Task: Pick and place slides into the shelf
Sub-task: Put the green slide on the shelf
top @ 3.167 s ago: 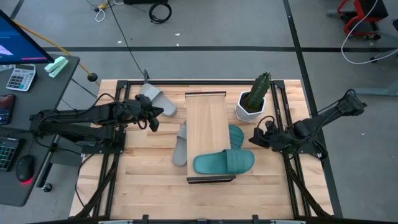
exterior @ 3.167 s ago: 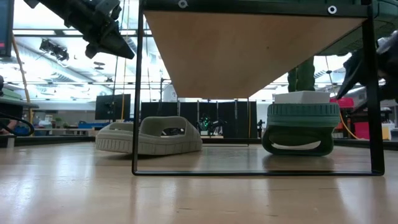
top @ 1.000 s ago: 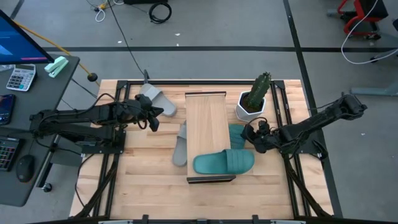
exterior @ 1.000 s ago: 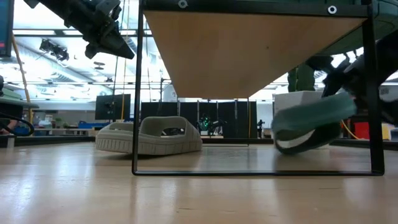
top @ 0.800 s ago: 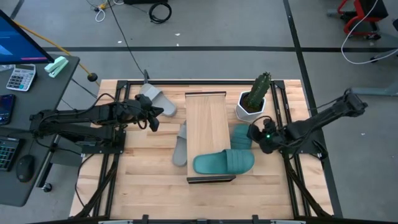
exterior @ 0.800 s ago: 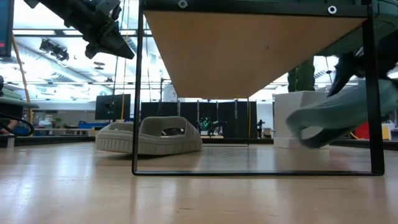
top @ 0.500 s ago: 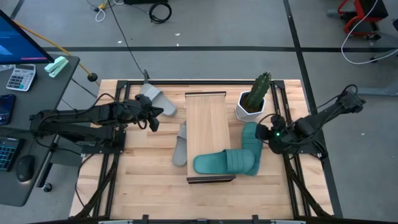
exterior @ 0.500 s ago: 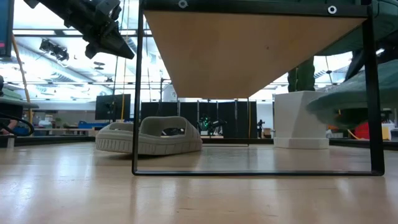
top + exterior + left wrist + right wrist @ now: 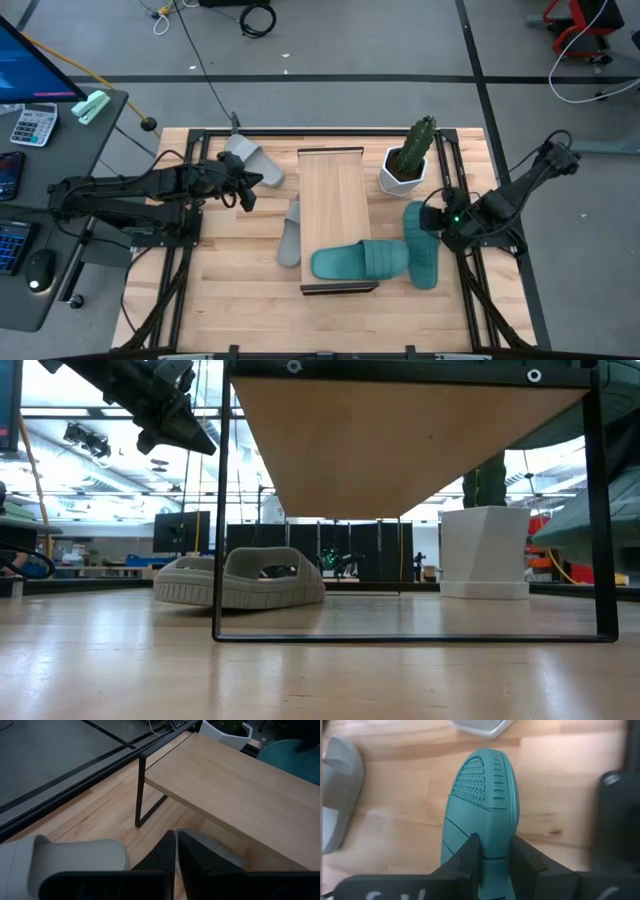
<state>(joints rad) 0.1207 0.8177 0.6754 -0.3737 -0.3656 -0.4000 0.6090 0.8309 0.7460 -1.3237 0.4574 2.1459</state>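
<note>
The shelf (image 9: 330, 215) stands mid-table with one teal slide (image 9: 360, 262) lying across its top near the near end. My right gripper (image 9: 440, 224) is shut on a second teal slide (image 9: 421, 246), which hangs in the air to the right of the shelf (image 9: 585, 525). One grey slide (image 9: 290, 230) lies on its sole half under the shelf's left side. Another grey slide (image 9: 250, 158) lies at the far left. My left gripper (image 9: 244, 191) hovers shut above the table between the two grey slides. My right gripper pinches the teal slide near one end (image 9: 494, 851) between its two fingers (image 9: 470, 856), coming steeply from above. The treaded sole (image 9: 470, 785) faces up, so the slide hangs upside down. It stretches away below the fingers, clear of the table.
A white pot with a cactus (image 9: 405, 165) stands at the far right, close behind my right gripper. Dark frame rails (image 9: 470, 290) run along the table's sides. Bare wood shows at the near left (image 9: 230, 290).
My right gripper has risen and drawn back toward the table's right edge, rolling its wrist. The teal slide, which rested beside the shelf's right side, has been lifted clear, kept sole up and swung to lie lengthwise toward the near edge.
</note>
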